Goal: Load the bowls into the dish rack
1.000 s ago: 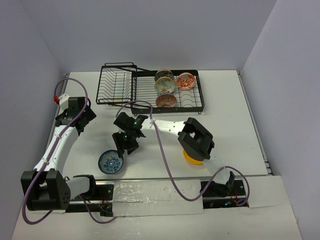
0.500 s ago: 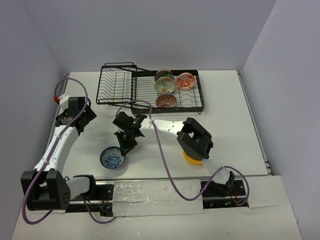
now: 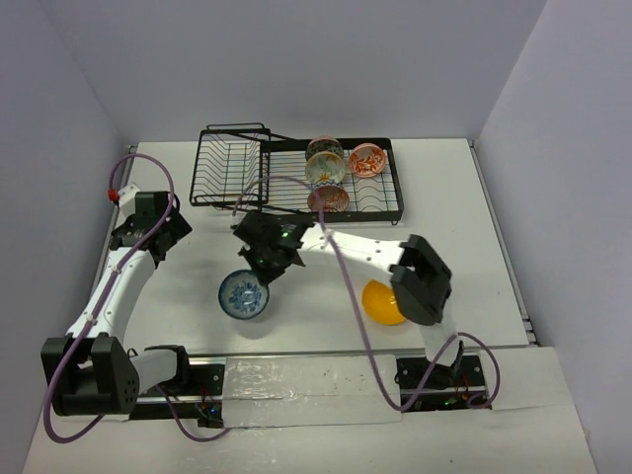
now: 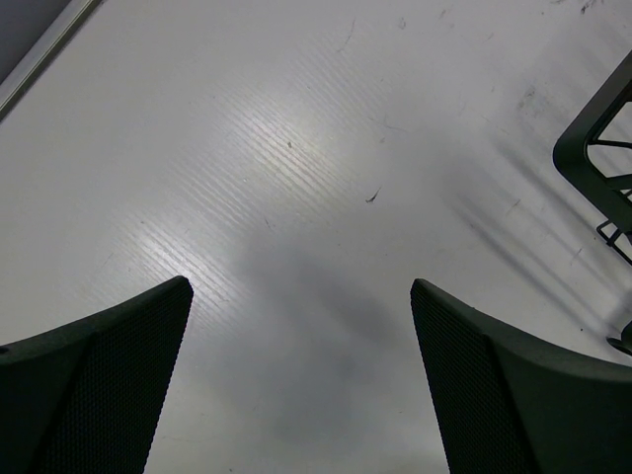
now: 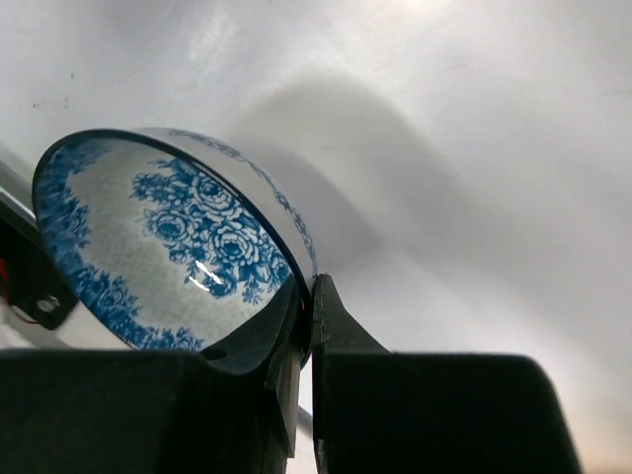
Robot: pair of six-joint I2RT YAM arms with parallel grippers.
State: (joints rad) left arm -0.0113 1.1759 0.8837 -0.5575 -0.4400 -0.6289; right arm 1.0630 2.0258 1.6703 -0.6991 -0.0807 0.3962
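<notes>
Our right end effector (image 5: 308, 296) pinches only the rim of the blue bowl (image 5: 168, 247), which hangs tilted above the surface (image 3: 474, 227), short of the dish rack (image 3: 232, 168). We judge it could swing or slip loose. Our left end effector (image 4: 301, 286) gapes empty.

From high behind me, one camera takes in the whole table (image 3: 474, 227); my wrist cameras look down close — the right shares the blue bowl (image 5: 168, 247) with it.
</notes>
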